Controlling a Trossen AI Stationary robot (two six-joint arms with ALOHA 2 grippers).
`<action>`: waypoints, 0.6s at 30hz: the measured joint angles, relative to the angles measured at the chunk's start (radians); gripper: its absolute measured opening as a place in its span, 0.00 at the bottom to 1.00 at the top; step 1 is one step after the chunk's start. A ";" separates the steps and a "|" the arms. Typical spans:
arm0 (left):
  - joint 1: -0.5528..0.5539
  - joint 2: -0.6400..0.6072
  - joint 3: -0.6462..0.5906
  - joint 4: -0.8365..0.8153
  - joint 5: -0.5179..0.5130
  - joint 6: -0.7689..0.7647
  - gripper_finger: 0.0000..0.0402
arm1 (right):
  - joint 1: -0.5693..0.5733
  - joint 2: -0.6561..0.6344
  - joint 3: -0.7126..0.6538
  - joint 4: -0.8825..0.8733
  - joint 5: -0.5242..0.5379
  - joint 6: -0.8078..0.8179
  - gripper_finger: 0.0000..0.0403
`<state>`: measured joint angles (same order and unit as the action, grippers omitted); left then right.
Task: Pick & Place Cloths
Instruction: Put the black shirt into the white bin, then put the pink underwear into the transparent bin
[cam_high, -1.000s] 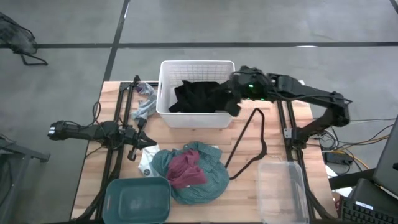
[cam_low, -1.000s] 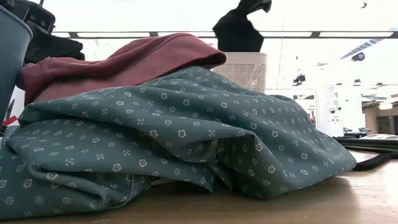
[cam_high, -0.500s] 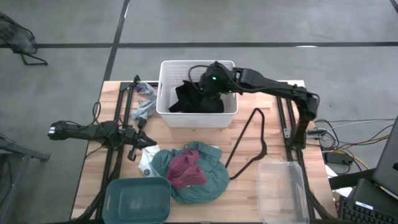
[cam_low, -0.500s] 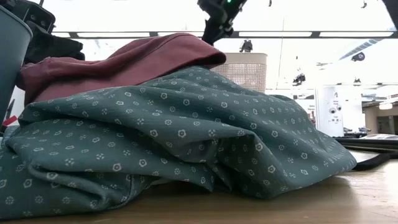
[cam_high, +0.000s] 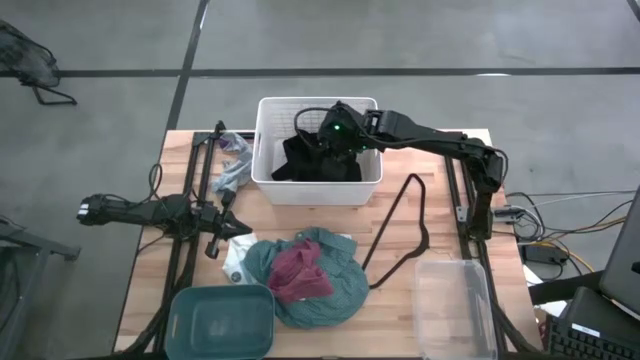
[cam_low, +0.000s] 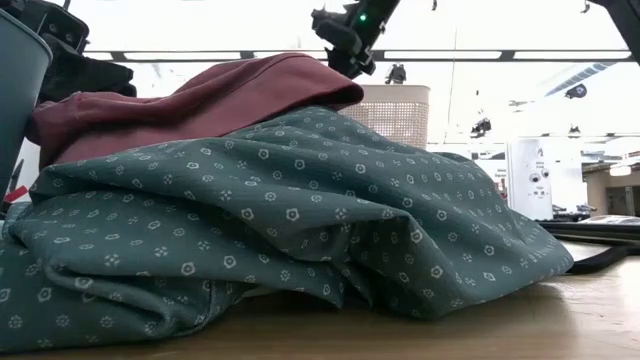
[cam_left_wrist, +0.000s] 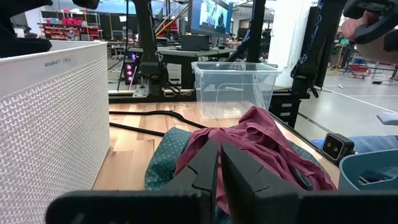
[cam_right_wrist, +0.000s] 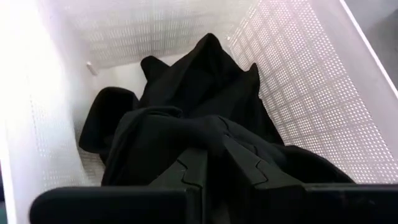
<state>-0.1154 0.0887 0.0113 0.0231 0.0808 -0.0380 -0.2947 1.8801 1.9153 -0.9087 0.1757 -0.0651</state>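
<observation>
My right gripper (cam_high: 318, 140) (cam_right_wrist: 215, 169) hovers inside the top of the white basket (cam_high: 268, 112), just opening over the black garment (cam_high: 305, 162) (cam_right_wrist: 186, 99), which is heaped on the basket's floor. In the low view, that gripper (cam_low: 340, 48) shows above the basket (cam_low: 400, 110). The teal cloth (cam_high: 345, 292) (cam_low: 300, 220) lies on the table near the front, with the maroon cloth (cam_high: 298, 272) (cam_left_wrist: 249, 134) on top. A white rag (cam_high: 235, 266) sits at its left edge and a grey rag (cam_high: 232, 176) left of the basket. My left gripper (cam_high: 226, 228) (cam_left_wrist: 219, 168) waits shut at the table's left. My right gripper is just opening its two fingers at the top of the black garment (cam_right_wrist: 214, 142), coming from above and slanting down into the basket. The garment spreads below the fingers and rests on the basket floor, slack.
A thin black wire hanger (cam_high: 405, 230) lies right of the cloth pile. A clear bin (cam_high: 455, 305) (cam_left_wrist: 233, 87) stands at the near right corner, a teal bin (cam_high: 222, 320) at the near left. Bare wood shows between basket and pile.
My right gripper has swung from the basket's right edge toward the table's left, over the basket, and dropped lower. The black garment, which was lifted and hanging below the gripper, has come down and now lies heaped inside the basket.
</observation>
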 joint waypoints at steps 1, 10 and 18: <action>0.000 0.000 0.000 0.000 0.000 0.000 0.06 | 0.000 -0.005 -0.005 0.000 0.000 0.007 0.09; 0.000 0.000 0.000 0.000 0.000 0.000 0.06 | 0.009 -0.020 -0.007 0.001 0.000 0.026 0.24; 0.000 0.000 0.000 0.000 0.000 0.000 0.06 | 0.051 -0.021 0.002 0.000 0.001 0.029 0.46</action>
<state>-0.1157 0.0887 0.0114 0.0231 0.0807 -0.0380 -0.2435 1.8587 1.9177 -0.9090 0.1768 -0.0364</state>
